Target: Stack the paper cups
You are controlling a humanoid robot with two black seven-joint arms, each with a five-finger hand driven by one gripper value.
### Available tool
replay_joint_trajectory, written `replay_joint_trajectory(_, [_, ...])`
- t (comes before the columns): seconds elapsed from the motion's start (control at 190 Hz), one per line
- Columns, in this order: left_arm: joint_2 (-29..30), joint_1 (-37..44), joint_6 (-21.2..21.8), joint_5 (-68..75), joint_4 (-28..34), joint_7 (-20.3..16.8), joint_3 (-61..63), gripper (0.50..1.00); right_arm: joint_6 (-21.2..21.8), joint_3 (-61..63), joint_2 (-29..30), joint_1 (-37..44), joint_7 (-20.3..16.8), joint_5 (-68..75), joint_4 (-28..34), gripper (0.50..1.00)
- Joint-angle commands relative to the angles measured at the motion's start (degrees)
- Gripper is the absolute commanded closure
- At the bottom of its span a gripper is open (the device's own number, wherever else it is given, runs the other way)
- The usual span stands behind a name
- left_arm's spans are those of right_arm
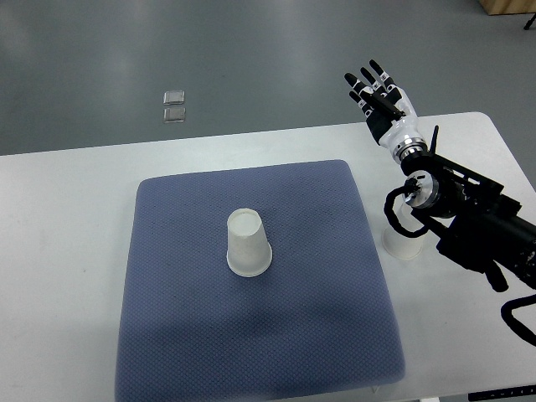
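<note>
You had your right hand [381, 90] raised open and empty near the tabletop's [67, 218] far right corner, so reaching down to a cup [248, 244] came next.

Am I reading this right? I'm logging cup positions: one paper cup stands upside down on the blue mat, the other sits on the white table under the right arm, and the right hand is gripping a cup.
Not quite. The top view shows the right hand raised with fingers spread, holding nothing. The rest stands: one paper cup upside down on the blue mat, the other cup on the white table under the right arm.
</note>
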Motion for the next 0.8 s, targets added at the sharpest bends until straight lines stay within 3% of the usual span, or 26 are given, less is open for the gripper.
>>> replay_joint_trajectory(0.0, [0.0, 0.0, 0.0, 0.0, 0.1, 0.1, 0.0, 0.500, 0.0, 0.0, 0.1, 0.0, 0.0, 0.0, -0.2, 0.579])
replay_joint_trajectory(0.796, [0.0, 0.0, 0.0, 0.0, 0.0, 0.0, 0.0, 0.500, 0.4, -0.3, -1.2, 1.4, -0.2, -1.0, 0.4, 0.579])
